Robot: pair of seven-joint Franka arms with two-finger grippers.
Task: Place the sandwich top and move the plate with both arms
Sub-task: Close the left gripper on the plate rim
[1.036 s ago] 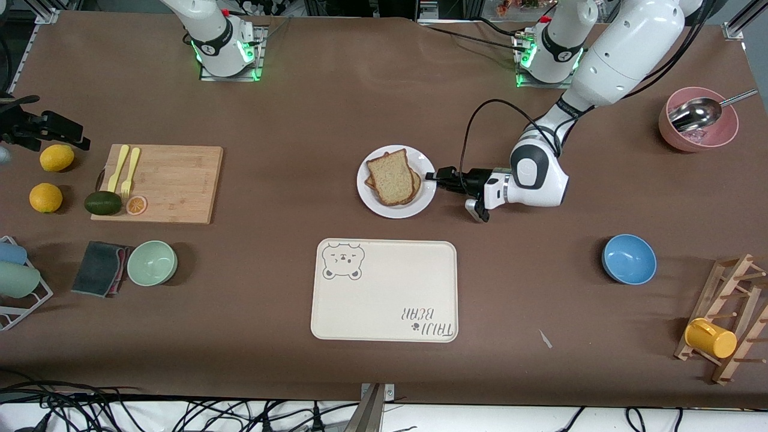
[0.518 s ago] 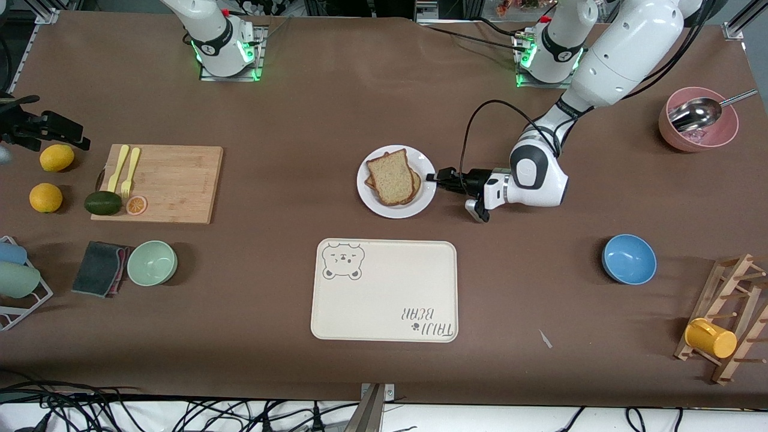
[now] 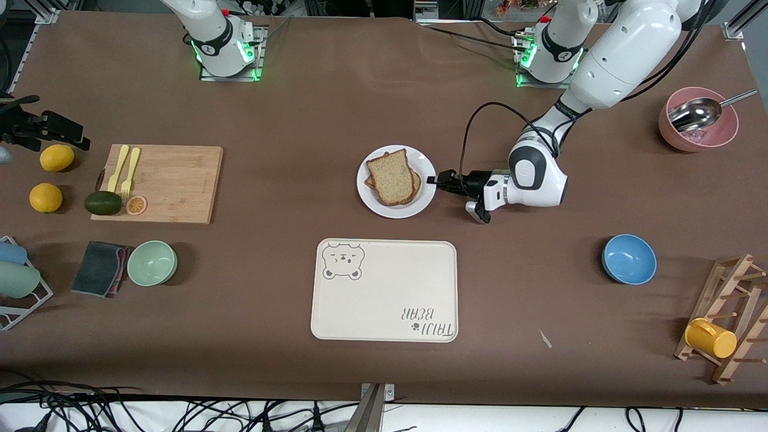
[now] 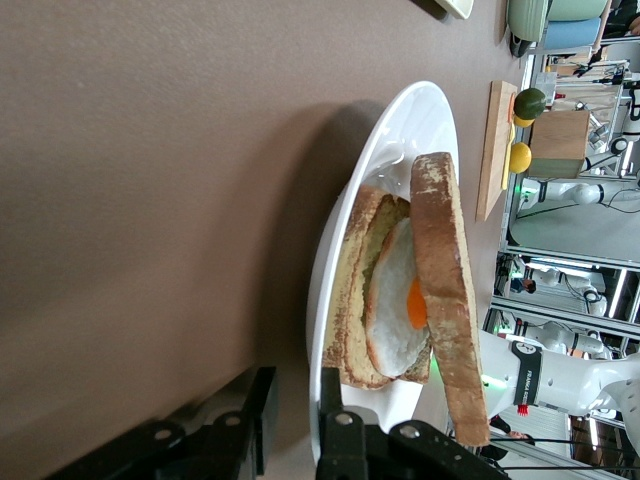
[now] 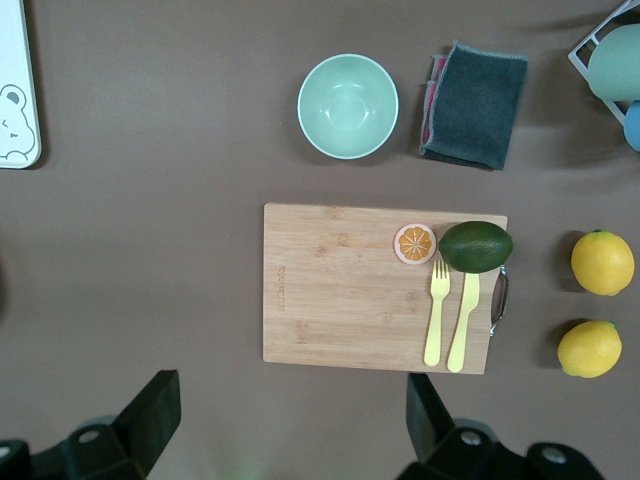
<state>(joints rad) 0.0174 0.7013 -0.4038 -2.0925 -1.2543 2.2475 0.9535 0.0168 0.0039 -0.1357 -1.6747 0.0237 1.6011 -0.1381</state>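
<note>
1. The round white plate (image 3: 368,195) is smooth and shiny. It sits in the middle of the brown table (image 3: 312,114), farther from the front camera than the cream bear tray (image 3: 384,291).
2. The sandwich top (image 3: 391,176) is a speckled tan slice with a brown crust. It lies on a fried egg (image 4: 392,300) and a darker slice.
3. The left gripper (image 3: 432,177) is closing on the plate's thin rim.
4. The right gripper (image 5: 290,415), its fingers spread wide, waits over the wooden cutting board (image 5: 340,290).

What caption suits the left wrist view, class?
Left gripper closing on the plate rim; sandwich top resting over the fried egg.
</note>
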